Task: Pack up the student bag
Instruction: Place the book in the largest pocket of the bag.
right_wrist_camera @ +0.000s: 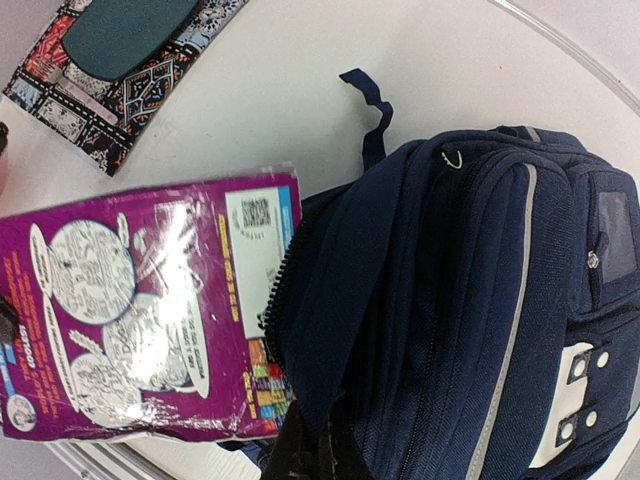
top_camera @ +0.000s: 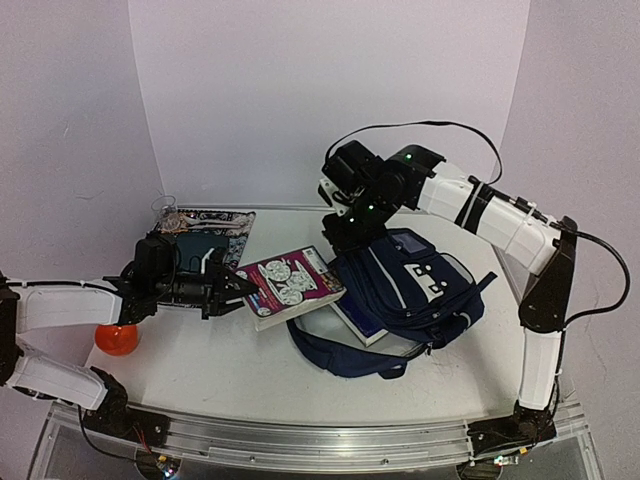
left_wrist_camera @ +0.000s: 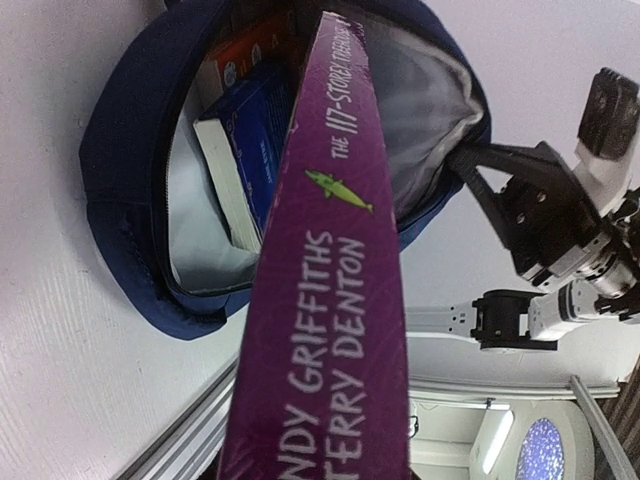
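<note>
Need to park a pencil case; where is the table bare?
Free: the near strip of the table, between the orange ball and the student bag; also the back patch between the patterned mat and the bag. Crowded: the middle, where the left pincer holds the purple book at the bag's mouth.

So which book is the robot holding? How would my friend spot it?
Find the big blue backpack on the white table. At its open mouth, the left gripper holds a book. It is bright purple with white cartoon circles, unlike the blue book inside.
</note>
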You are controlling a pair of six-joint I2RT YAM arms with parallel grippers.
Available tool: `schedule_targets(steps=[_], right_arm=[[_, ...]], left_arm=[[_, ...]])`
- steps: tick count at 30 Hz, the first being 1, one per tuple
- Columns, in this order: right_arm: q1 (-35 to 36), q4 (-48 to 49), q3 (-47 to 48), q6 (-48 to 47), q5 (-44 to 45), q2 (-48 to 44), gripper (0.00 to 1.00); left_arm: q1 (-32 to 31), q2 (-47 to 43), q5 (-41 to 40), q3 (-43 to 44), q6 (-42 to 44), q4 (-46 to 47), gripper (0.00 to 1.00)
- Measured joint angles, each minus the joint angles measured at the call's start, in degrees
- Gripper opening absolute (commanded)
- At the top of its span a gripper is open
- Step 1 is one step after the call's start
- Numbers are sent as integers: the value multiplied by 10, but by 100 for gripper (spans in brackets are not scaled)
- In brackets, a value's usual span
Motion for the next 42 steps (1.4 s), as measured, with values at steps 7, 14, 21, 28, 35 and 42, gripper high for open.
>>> schedule_targets(steps=[7,14,21,28,35,42], right_arm=[[-2,17,-15,1,-17,-7,0],[-2,36,-35,4,-33,-15,0],[-2,56,-60,14,-42,-31,0],[-3,62,-65,25,-48,-37,0],[-4,70,-65,30,-56,-37,0],[-5,73,-65,31,-56,-37,0]], left_arm=[[-60,41,-34,22,0,-5,0],[-86,118,-82,103,0,-10,0],[-132,221,-113,190,0,-7,0],[-166,307,-166,266,-10,1,0],[-196,372,-231,318,-25,21,8],[-229,410,-285,349,-26,37,29]])
